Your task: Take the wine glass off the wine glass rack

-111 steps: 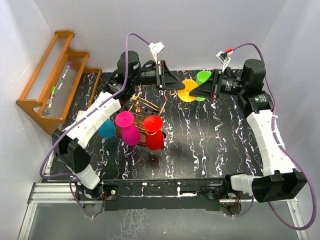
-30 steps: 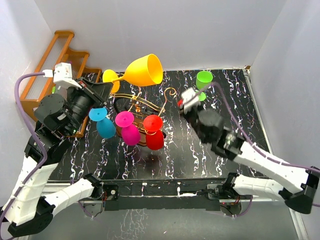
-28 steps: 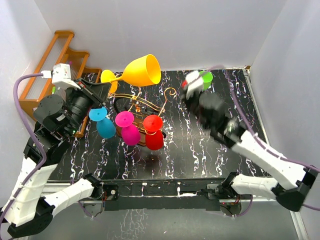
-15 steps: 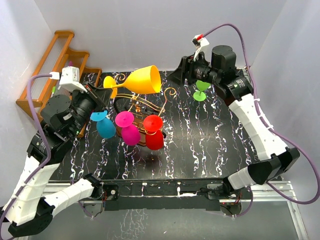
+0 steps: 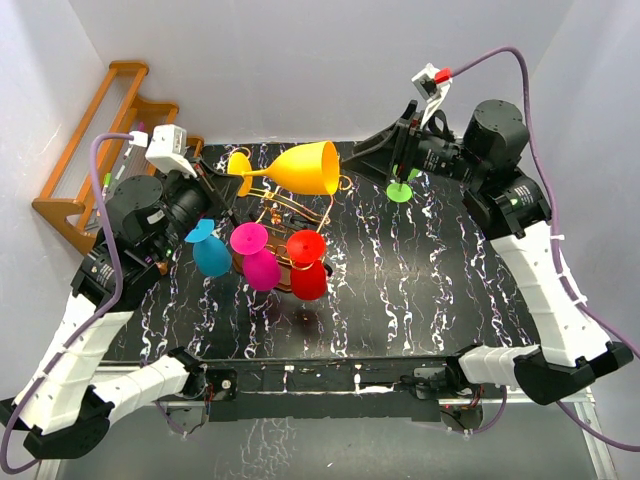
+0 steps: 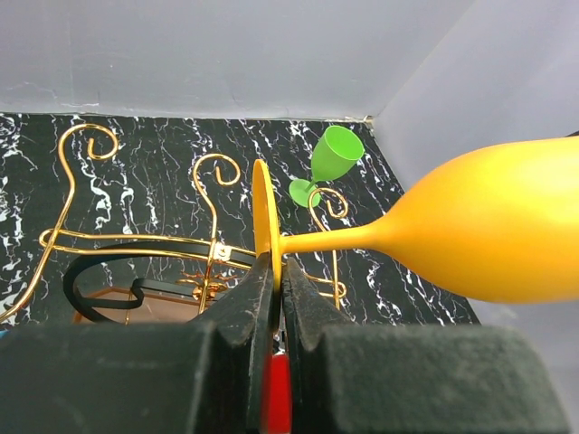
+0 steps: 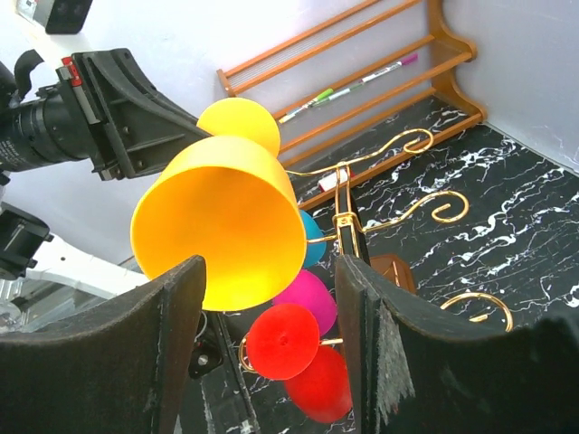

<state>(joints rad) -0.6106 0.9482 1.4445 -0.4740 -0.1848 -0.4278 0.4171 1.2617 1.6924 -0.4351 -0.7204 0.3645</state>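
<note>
My left gripper (image 5: 232,172) is shut on the round foot of a yellow wine glass (image 5: 308,168) and holds it sideways in the air above the wine glass rack (image 5: 322,213). In the left wrist view the fingertips (image 6: 262,276) pinch the foot edge-on, with the yellow wine glass (image 6: 488,226) stretching right over the rack's golden scrolls (image 6: 210,185). My right gripper (image 5: 358,160) is open and faces the bowl's mouth. From the right wrist, the yellow wine glass (image 7: 222,221) sits just beyond the spread gripper (image 7: 271,334), touching neither finger.
Blue (image 5: 211,252), magenta (image 5: 258,258) and red (image 5: 308,270) glasses hang on the rack. A green glass (image 5: 400,190) stands on the black marbled table behind my right gripper. A wooden stepped shelf (image 5: 110,150) with pens leans at the back left.
My right gripper has opened, let go of the yellow glass and turned to face it. My left gripper has carried the yellow glass to the left.
</note>
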